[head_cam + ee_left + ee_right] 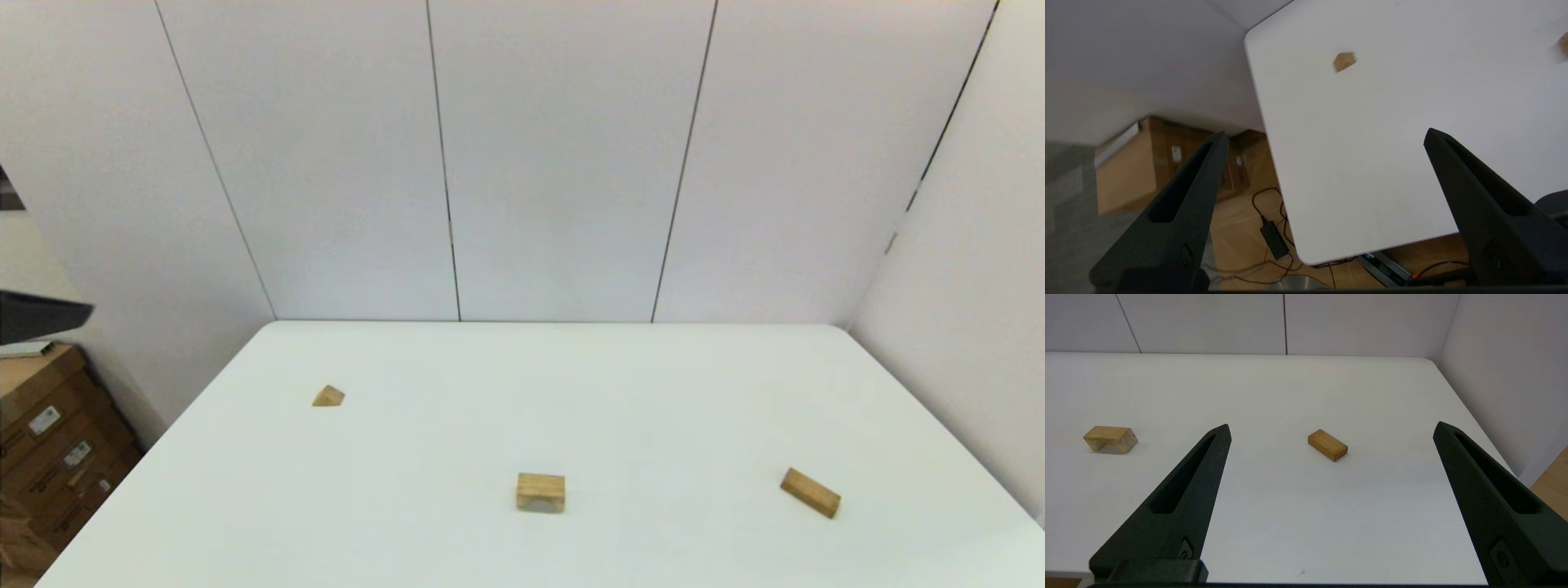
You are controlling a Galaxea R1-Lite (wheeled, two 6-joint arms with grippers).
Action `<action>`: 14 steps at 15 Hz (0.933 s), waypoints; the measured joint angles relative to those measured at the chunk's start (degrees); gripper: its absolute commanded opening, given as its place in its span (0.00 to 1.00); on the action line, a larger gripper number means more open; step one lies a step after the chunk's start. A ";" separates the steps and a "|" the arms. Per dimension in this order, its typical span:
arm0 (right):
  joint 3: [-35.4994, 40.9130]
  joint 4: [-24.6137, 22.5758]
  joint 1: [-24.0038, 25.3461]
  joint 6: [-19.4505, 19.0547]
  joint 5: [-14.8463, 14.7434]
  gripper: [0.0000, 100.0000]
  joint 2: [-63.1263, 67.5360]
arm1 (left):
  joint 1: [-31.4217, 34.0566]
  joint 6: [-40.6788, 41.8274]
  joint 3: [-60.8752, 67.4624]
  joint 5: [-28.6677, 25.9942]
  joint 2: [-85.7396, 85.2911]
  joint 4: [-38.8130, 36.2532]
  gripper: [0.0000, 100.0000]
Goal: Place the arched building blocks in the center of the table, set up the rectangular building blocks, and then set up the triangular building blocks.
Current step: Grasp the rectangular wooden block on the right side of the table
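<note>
The arched block (540,492) (1110,438) stands on its two feet, notch down, near the middle of the front part of the white table (571,392). Flat on the table at the front right lies the rectangular block (810,492) (1327,445). The triangular wedge (328,397) (1344,61) rests on the left side. Only my left gripper shows in the head view, at the left edge. My right gripper (1331,428) is open, held back from the rectangular block, which sits between its fingers in that view. My left gripper (1327,136) is open over the table's front left corner, well short of the wedge.
Cardboard boxes (49,441) (1126,171) are stacked on the floor left of the table. Cables and a power adapter (1274,239) lie on the floor under the front left corner. White wall panels close the back and right sides.
</note>
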 measured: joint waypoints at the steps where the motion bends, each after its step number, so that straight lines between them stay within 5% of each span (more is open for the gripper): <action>1: 0.00 0.00 0.00 0.02 0.02 1.00 0.00 | 2.04 -0.13 3.47 0.11 -4.57 -0.10 1.00; 6: 0.00 0.00 0.00 0.00 -0.02 1.00 0.02 | 10.95 -1.13 20.59 0.22 -26.12 -1.78 1.00; 14: 0.00 0.00 0.00 0.00 0.02 1.00 0.00 | 15.80 -5.30 47.99 0.02 -51.38 -15.21 1.00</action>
